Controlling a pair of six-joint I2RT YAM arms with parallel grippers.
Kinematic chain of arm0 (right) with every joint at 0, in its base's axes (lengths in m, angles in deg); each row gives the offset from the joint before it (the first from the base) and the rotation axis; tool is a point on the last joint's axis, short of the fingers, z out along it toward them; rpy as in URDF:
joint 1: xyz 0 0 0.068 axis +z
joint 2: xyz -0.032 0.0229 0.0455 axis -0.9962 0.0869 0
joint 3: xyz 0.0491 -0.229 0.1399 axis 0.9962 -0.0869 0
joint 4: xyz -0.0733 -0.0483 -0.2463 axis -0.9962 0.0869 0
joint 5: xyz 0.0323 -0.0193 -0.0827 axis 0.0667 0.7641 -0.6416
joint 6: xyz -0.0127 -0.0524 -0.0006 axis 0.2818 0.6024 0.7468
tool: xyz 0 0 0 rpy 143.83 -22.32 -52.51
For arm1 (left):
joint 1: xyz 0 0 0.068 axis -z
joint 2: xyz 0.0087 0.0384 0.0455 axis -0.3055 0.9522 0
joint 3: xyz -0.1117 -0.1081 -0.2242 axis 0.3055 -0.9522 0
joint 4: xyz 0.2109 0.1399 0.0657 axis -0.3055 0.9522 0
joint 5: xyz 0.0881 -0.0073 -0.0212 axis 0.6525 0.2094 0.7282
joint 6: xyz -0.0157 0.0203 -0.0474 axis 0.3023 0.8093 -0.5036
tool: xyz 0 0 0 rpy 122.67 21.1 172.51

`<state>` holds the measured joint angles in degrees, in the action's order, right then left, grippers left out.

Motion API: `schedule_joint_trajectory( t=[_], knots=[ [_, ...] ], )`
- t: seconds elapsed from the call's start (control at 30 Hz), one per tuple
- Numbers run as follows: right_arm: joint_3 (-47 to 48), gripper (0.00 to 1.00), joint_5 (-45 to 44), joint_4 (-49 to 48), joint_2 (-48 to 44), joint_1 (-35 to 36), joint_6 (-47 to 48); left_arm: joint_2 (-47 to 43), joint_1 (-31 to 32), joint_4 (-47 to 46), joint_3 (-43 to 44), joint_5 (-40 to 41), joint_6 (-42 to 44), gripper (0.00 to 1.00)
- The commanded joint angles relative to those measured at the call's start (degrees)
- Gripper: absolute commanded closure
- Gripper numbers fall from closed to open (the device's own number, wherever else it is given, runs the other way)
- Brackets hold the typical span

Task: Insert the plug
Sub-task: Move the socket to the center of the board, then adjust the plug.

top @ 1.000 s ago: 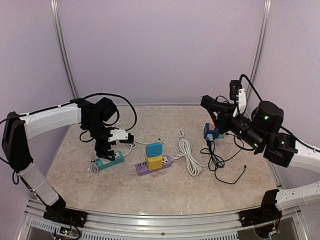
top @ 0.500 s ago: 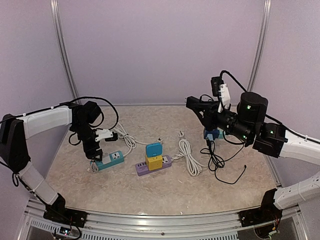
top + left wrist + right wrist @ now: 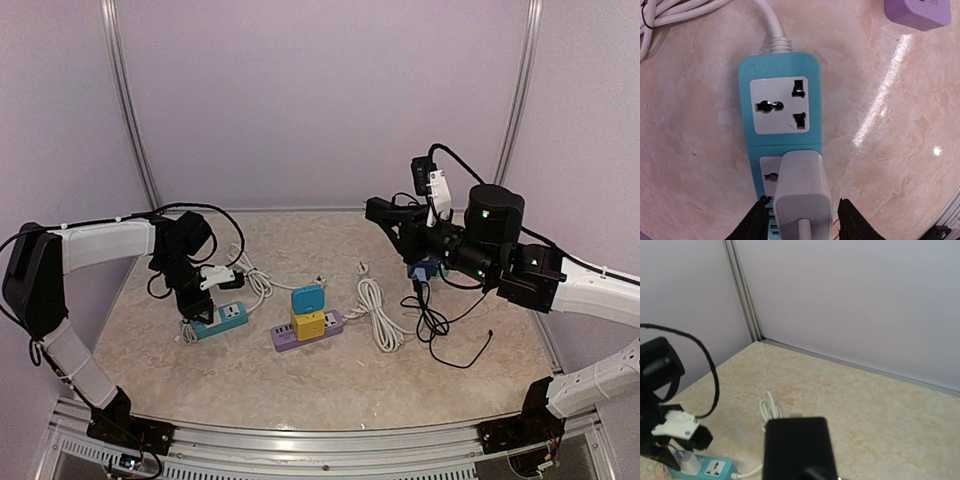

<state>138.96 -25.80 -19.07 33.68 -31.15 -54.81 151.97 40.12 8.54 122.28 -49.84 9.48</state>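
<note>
A teal power strip point(image 3: 224, 319) lies at the left of the table and also shows in the left wrist view point(image 3: 777, 65). A white plug point(image 3: 802, 185) sits in its second socket; the first socket is free. My left gripper point(image 3: 802, 222) straddles the white plug with a small gap on each side, jaws open; it also shows in the top view point(image 3: 196, 303). My right gripper point(image 3: 388, 216) is raised above the table's right half and is shut on a black adapter point(image 3: 797, 447).
A purple power strip point(image 3: 300, 336) at the centre carries a yellow adapter point(image 3: 308, 322) and a blue adapter point(image 3: 307, 298). A coiled white cable point(image 3: 378, 312) lies to its right. A blue block point(image 3: 427, 268) sits at the far right.
My right arm has lowered slightly and swung left with the black adapter. My left gripper has shifted left and down along the teal strip.
</note>
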Motion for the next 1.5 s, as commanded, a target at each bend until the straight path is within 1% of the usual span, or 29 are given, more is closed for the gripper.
schedule_joint_trajectory(
  t=[0.0, 0.07, 0.17, 0.27, 0.37, 0.6, 0.7, 0.77, 0.87, 0.9, 0.93, 0.97, 1.03, 1.13, 1.27, 1.33, 1.37, 1.4, 1.43, 1.47],
  knots=[
    [1.3, 1.0, 0.2, 0.6, -0.9, -0.4, -0.4, 0.3, 1.6, -0.5, -2.5, -1.0, 0.8, 0.6],
    [1.1, 1.0, 0.3, 0.6, -1.2, -0.4, -0.6, -0.2, 2.0, -0.3, -2.8, -1.4, 0.8, 0.69],
    [1.1, 1.0, 0.5, 0.9, -1.4, -0.4, -0.9, -1.0, 3.2, 2.1, -3.1, -2.4, 2.0, 0.77],
    [1.3, 1.0, 1.1, 2.3, -1.4, -0.4, -1.1, -2.1, 5.5, 3.4, -5.8, -2.8, 3.0, 0.85],
    [2.4, 1.0, 1.9, 5.0, -1.2, -0.3, -1.2, -3.9, 8.5, 4.8, -9.2, -4.2, 3.9, 0.88],
    [8.1, 1.0, 7.9, 17.0, 2.6, 0.4, 1.4, -7.7, 14.9, 11.5, -14.3, -10.7, 8.2, 0.87],
    [10.5, 1.0, 9.7, 19.7, 4.9, 2.0, 3.1, -8.9, 17.2, 11.5, -15.5, -10.0, 8.6, 0.81],
    [12.2, 1.0, 10.0, 20.9, 6.4, 3.7, 4.6, -9.6, 17.6, 10.8, -15.6, -9.3, 8.5, 0.75],
    [15.1, 1.0, 12.3, 23.0, 9.0, 5.6, 7.4, -10.7, 17.2, 10.8, -13.6, -6.2, 7.9, 0.46],
    [16.3, 1.0, 12.4, 24.0, 10.1, 6.1, 8.4, -11.3, 16.6, 11.3, -12.4, -5.4, 7.6, 0.39],
    [17.8, 1.0, 14.7, 25.2, 11.4, 6.7, 9.9, -11.9, 15.6, 12.1, -10.7, -5.4, 7.5, 0.34],
    [19.4, 1.0, 16.2, 26.3, 12.8, 7.5, 11.6, -13.1, 14.3, 13.1, -8.8, -5.7, 7.4, 0.31],
    [22.6, 1.0, 18.7, 28.8, 16.8, 9.0, 16.0, -15.6, 11.1, 14.9, -5.2, -6.9, 6.9, 0.28],
    [29.3, 1.0, 21.4, 33.4, 23.5, 10.7, 20.4, -22.3, 5.6, 17.2, -0.4, -9.2, 7.0, 0.27],
    [43.6, 1.0, 22.8, 42.8, 34.2, 13.6, 26.2, -32.8, 0.0, 23.4, 5.5, -12.5, 9.5, 0.26],
    [50.2, 1.0, 24.5, 46.3, 39.9, 15.2, 29.4, -40.4, -0.5, 23.4, 5.8, -15.6, 10.7, 0.21],
    [53.1, 1.0, 26.1, 47.0, 42.1, 15.8, 30.7, -44.3, -0.1, 21.9, 4.9, -18.4, 9.7, 0.16],
    [55.0, 1.0, 27.6, 46.8, 44.0, 16.4, 31.8, -48.6, 0.7, 19.5, 2.8, -20.2, 6.7, 0.14],
    [56.5, 1.0, 28.8, 45.9, 45.5, 16.9, 32.3, -51.0, 1.7, 16.1, 1.4, -21.6, 3.2, 0.14],
    [57.7, 1.0, 29.9, 45.0, 46.7, 17.2, 32.6, -53.9, 3.1, 12.7, -1.0, -22.3, -1.0, 0.16]
  ],
)
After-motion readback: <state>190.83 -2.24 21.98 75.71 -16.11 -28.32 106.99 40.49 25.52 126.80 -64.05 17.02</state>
